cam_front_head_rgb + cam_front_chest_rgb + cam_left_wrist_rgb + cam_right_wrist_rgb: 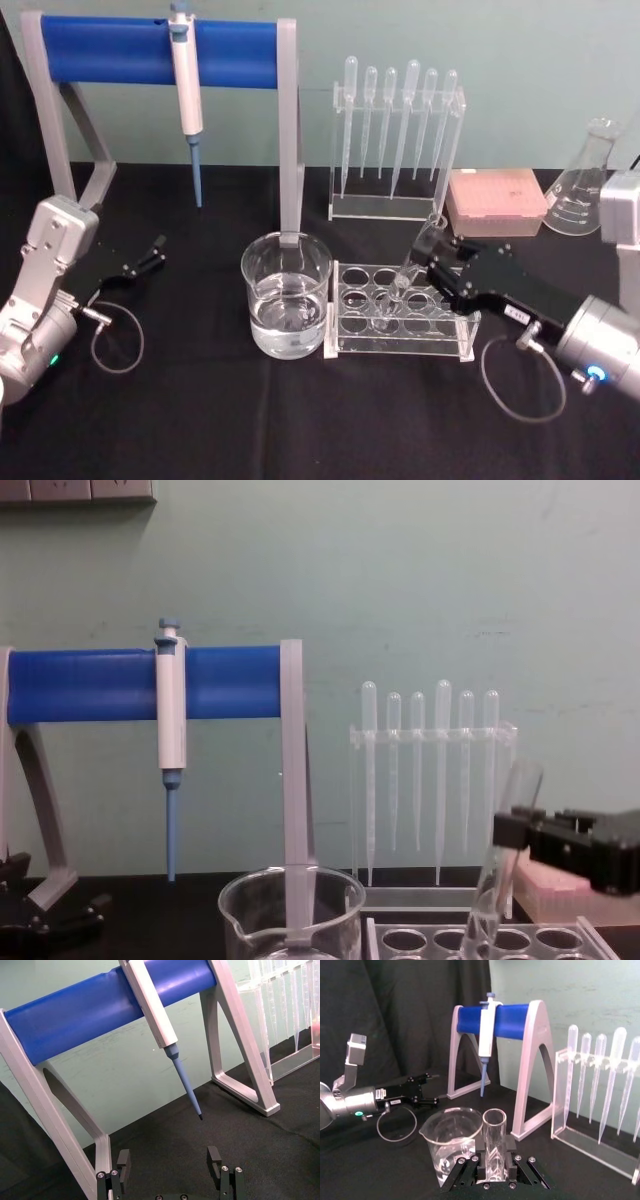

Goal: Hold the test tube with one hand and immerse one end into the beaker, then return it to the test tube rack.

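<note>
**A:** At the right side of the table, the right gripper [438,260] is clamped on the test tube [412,268]. The tube leans with its round bottom in a hole of the rack [400,348].

**B:** Dipped yet?

**A:** I can't tell. The beaker [250,290] stands just beside the rack, with water in it. If not, lifting, dipping and returning all remain; if so, only releasing.

**B:** The left gripper [152,252]?

**A:** Parked far left, fingers apart, empty.

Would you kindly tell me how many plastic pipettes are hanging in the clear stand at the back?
6, bulbs up, in one row in the clear stand behind the test tube rack: leftmost pipette, second, third, fourth, fifth, rightmost. None appears hidden.
</note>
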Robot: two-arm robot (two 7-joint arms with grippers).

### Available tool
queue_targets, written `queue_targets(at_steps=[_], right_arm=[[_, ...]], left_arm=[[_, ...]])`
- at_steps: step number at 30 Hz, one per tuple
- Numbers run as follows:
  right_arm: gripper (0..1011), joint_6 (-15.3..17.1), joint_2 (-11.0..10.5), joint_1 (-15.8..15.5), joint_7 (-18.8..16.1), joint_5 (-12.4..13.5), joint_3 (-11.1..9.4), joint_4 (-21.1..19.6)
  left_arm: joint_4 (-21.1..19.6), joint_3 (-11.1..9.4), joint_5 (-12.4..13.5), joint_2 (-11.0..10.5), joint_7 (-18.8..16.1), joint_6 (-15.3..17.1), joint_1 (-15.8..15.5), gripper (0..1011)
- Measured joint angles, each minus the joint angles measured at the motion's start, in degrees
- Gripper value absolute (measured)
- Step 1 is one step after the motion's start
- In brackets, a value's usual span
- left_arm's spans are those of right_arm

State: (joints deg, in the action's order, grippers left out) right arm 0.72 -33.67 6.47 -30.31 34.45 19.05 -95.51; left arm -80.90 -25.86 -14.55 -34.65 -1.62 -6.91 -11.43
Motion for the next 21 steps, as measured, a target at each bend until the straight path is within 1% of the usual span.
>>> queue_targets(at_steps=[4,5,8,12,16,18,21], right_arm=[[221,2.8,-1.6,2.4,-0.5,0.7,0.0,-1.3],[218,2.8,-1.6,2.4,-0.5,0.7,0.0,-1.3],[221,5.8,-3.1,4.6,-0.9,1.7,0.2,-2.2],[218,8.0,-4.3,6.3,-1.3,2.5,0.4,-2.8],[221,11.3,-6.2,9.0,-2.3,4.0,0.7,-3.4],[221,12.6,-7.0,10.2,-2.8,4.6,0.8,-3.6],[221,13.7,-7.9,11.4,-3.5,5.1,1.0,-3.9]], left_arm=[[0.0,0.0,0.0,0.0,0.0,0.0,0.0,1000],[0.0,0.0,0.0,0.0,0.0,0.0,0.0,1000],[0.0,0.0,0.0,0.0,0.0,0.0,0.0,1000],[0.0,0.0,0.0,0.0,0.0,0.0,0.0,1000],[0.0,0.0,0.0,0.0,0.0,0.0,0.0,1000],[0.0,0.0,0.0,0.0,0.0,0.0,0.0,1000],[0.0,0.0,0.0,0.0,0.0,0.0,0.0,1000]])
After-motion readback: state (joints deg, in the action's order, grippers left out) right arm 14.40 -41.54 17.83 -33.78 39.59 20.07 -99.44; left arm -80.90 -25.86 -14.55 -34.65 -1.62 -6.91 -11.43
